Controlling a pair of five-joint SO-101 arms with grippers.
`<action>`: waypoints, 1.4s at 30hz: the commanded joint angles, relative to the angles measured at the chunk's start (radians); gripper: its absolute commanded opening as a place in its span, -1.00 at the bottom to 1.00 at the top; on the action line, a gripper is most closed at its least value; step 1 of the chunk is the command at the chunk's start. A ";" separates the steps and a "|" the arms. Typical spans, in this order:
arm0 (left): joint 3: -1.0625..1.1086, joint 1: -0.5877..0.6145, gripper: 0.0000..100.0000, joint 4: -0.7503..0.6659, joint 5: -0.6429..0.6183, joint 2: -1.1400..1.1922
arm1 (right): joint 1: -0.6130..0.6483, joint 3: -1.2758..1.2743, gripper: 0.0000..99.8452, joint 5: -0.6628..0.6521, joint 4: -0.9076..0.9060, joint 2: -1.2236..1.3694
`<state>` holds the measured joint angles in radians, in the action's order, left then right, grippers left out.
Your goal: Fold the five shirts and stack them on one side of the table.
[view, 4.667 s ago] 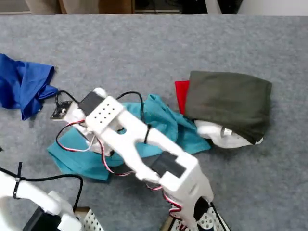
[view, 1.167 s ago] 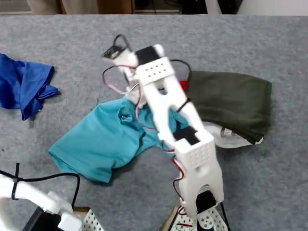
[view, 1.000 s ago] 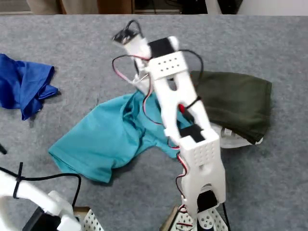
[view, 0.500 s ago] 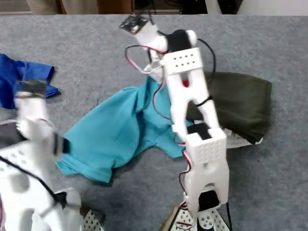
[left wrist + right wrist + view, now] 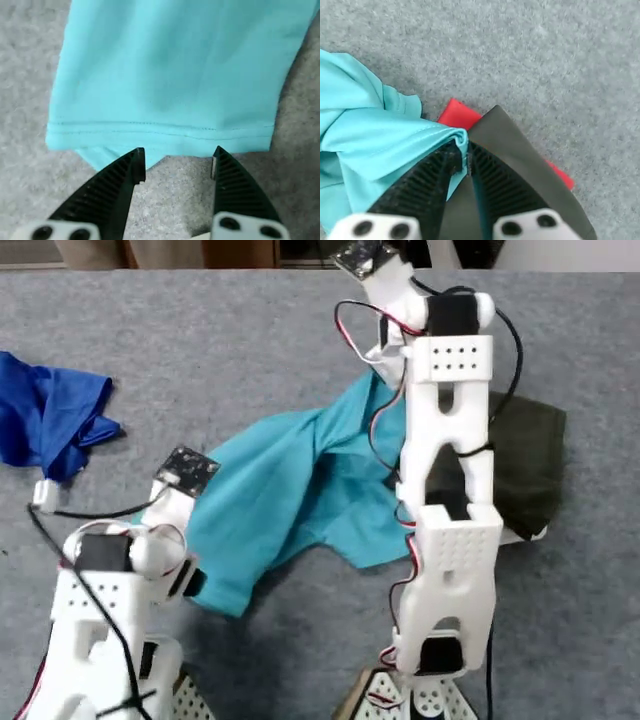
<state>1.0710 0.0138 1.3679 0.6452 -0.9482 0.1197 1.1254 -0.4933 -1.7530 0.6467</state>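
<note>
Teal shirt [image 5: 290,490], one end held above a corner of the folded olive shirt [image 5: 525,450], where my right claw [image 5: 465,149] pinches a fold of it. A red shirt [image 5: 456,113] shows from under the olive shirt. My left claw [image 5: 177,156], spread, sits at the teal hem farthest from the olive shirt. A crumpled blue shirt [image 5: 45,420] lies well apart from the olive shirt, beyond the teal one.

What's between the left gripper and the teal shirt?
Nothing, per the left wrist view; the open left gripper nearly touches the teal shirt.
</note>
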 commanded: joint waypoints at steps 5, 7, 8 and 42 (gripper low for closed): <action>-0.003 -0.218 -0.56 -0.107 0.020 0.206 | 0.035 0.015 -0.99 0.041 0.012 -0.018; -0.003 -0.281 -0.56 -0.132 0.017 0.237 | 0.045 -0.025 -0.99 0.048 0.041 -0.018; -0.003 -0.313 -0.56 -0.137 0.017 0.249 | 0.047 -0.045 -0.99 0.048 0.055 -0.018; -0.028 -0.420 -0.97 -0.368 -0.074 0.588 | 0.045 -0.081 -0.99 0.051 0.118 0.027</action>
<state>1.0648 -0.4173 1.0226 0.5777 -0.3667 0.1519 1.0349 -0.4534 -1.6517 0.6790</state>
